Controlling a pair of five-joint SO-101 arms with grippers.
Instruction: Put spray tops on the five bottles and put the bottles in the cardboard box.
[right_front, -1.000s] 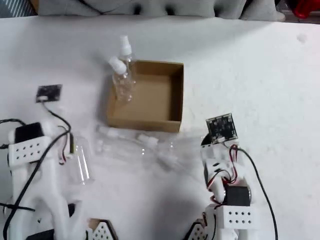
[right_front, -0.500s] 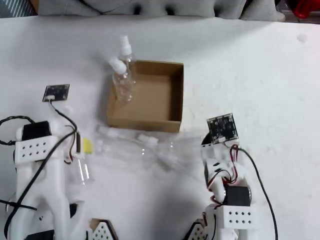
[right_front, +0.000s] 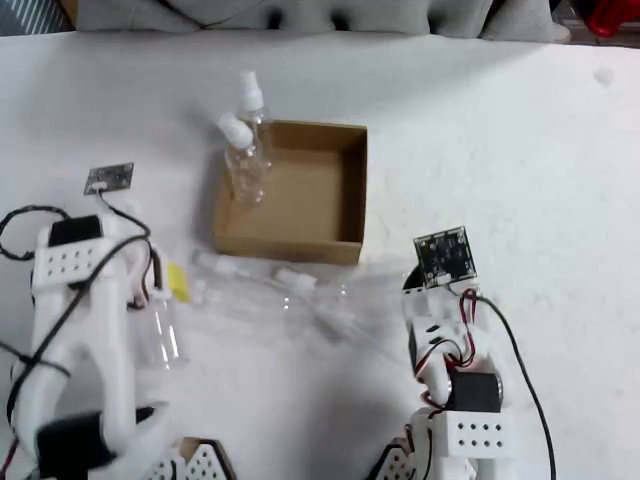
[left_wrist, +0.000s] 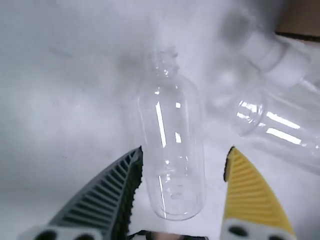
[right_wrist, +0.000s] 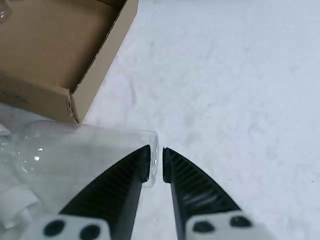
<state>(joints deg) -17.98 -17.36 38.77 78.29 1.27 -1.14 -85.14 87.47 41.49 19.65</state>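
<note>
Left pincer (left_wrist: 185, 152) wide open, astride bottle (left_wrist: 170, 130) lying flat; neck points away from pincer.

overhead down onto table (right_front: 520, 150); wrist cameras close, low; cardboard box (right_front: 310, 195) shared

The left arm (right_front: 80, 310) stands at the near left, its wrist tipped down and the left hand (left_wrist: 184, 152) spread wide, with the grey finger (left_wrist: 107, 197) and the yellow finger (left_wrist: 250, 195) well apart. The right arm (right_front: 452, 350) sits folded low at the near right, pointing far. The right hand (right_wrist: 156, 152) has its black fingers (right_wrist: 192, 185) drawn almost together, a thin slit between them.
</note>
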